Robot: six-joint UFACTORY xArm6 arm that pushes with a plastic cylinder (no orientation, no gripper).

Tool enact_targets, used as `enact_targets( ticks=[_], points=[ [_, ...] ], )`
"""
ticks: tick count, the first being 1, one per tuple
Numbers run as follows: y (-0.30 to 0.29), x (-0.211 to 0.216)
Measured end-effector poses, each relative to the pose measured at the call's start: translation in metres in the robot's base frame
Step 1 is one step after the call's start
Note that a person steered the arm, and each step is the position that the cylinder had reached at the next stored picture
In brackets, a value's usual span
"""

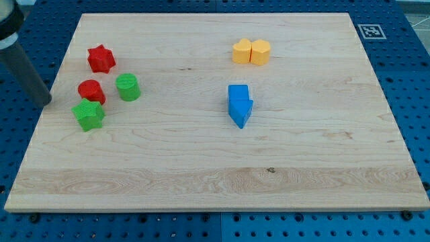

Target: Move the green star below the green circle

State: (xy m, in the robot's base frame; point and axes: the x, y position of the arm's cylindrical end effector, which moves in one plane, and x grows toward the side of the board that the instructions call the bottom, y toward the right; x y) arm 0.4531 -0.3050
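The green star (89,115) lies near the board's left edge, just below and touching the red circle (91,90). The green circle (127,87) stands to the star's upper right, beside the red circle. My rod comes in from the view's top left, and my tip (46,101) rests at the board's left edge, left of the red circle and up-left of the green star, a short gap away from both.
A red star (101,59) sits above the red circle. Two yellow blocks (251,52) touch side by side at the upper middle. A blue cube and a blue triangle just below it touch near the centre. The wooden board (215,181) rests on a blue perforated table.
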Motion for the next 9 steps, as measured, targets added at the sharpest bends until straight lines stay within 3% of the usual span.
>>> enact_targets(
  ticks=[2, 4, 9],
  points=[
    [0.0, 0.005],
    [0.027, 0.04],
    [0.132, 0.031]
  ],
)
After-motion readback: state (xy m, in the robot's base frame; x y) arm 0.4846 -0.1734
